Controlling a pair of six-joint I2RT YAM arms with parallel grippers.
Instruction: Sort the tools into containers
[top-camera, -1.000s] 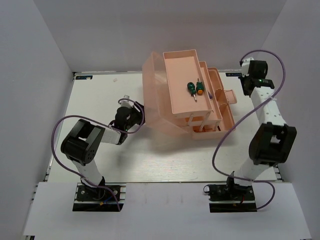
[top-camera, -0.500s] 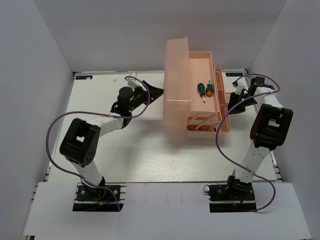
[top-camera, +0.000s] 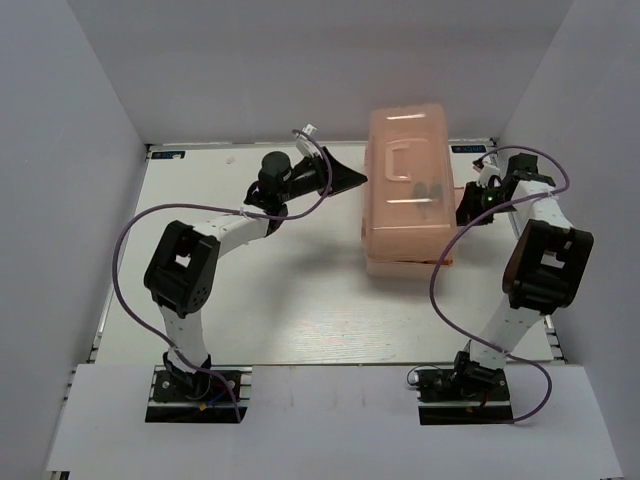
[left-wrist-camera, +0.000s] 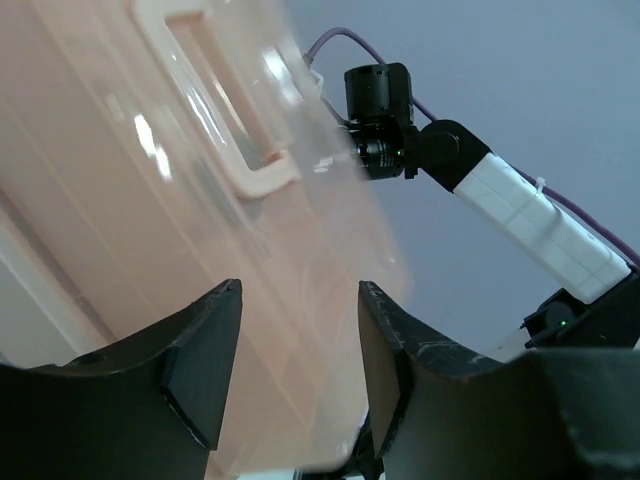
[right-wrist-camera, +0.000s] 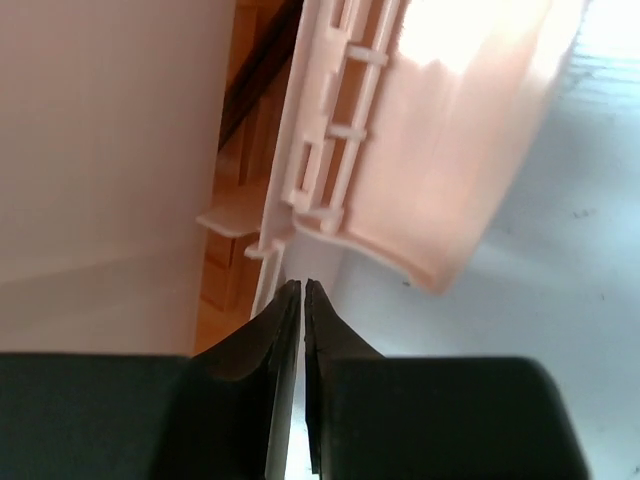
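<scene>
White table carries the salmon-pink toolbox, closing, at its far right, with the lid handle on top. The left gripper is just beside its left wall, fingers apart. The right gripper is at its right edge, fingers pressed together.

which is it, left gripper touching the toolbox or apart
Cannot tell. Top view puts the left gripper at the toolbox edge; blurred left wrist view shows neither contact nor gap.
</scene>
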